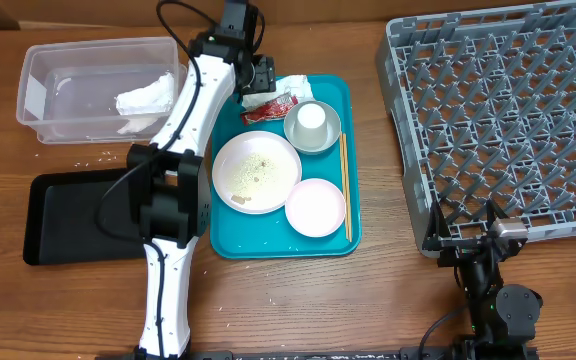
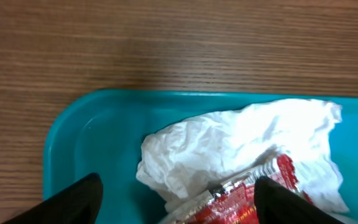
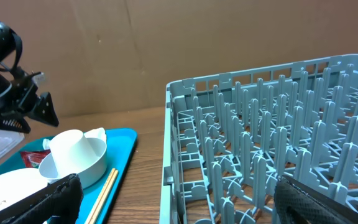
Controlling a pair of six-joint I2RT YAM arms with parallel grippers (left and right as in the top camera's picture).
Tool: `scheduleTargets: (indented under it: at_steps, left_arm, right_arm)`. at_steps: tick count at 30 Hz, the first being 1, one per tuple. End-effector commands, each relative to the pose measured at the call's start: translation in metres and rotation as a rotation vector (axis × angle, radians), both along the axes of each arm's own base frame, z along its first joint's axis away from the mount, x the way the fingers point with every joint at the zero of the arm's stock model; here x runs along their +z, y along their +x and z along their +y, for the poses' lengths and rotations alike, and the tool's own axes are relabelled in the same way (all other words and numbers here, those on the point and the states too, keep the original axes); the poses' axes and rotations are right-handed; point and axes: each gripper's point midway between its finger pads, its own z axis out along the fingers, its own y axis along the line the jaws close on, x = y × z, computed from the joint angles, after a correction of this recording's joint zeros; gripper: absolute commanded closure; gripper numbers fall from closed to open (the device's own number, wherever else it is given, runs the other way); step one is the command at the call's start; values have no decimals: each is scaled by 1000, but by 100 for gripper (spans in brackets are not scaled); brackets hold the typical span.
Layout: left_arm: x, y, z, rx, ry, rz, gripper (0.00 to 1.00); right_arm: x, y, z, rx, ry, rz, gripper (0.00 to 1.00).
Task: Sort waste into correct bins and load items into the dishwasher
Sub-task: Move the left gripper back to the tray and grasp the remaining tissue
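wood table (image 2: 166, 43), sauce packet (image 2: 281, 175) half offscreen

wood-grain table (image 1: 388, 300); plain brown wall (image 3: 166, 50) behind, possibly cardboard.

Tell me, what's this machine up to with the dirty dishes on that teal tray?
The left gripper hangs open over a crumpled napkin and a red sauce packet at one end of the teal tray, apparently about to pick one up. More white paper already lies in the clear tub. The large plate, small plate, bowl, cup and chopsticks are on the tray. The dish rack is empty, and the right gripper sits open beside it.
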Motion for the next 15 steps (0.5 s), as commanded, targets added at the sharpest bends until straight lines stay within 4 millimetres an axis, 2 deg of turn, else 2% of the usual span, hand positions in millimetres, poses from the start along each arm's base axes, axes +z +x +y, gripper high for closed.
scheduleTargets:
  at_steps: [1, 10, 15]
  left_arm:
    - [-17, -3, 4, 47, 6, 21, 23]
    - [-35, -5, 4, 47, 6, 24, 24]
    - [-42, -6, 4, 45, 2, 23, 31]
  right_arm:
    - [-2, 0, 0, -2, -1, -3, 0]
    - [-2, 0, 0, -2, -1, -3, 0]
    - [-2, 0, 0, -2, -1, -3, 0]
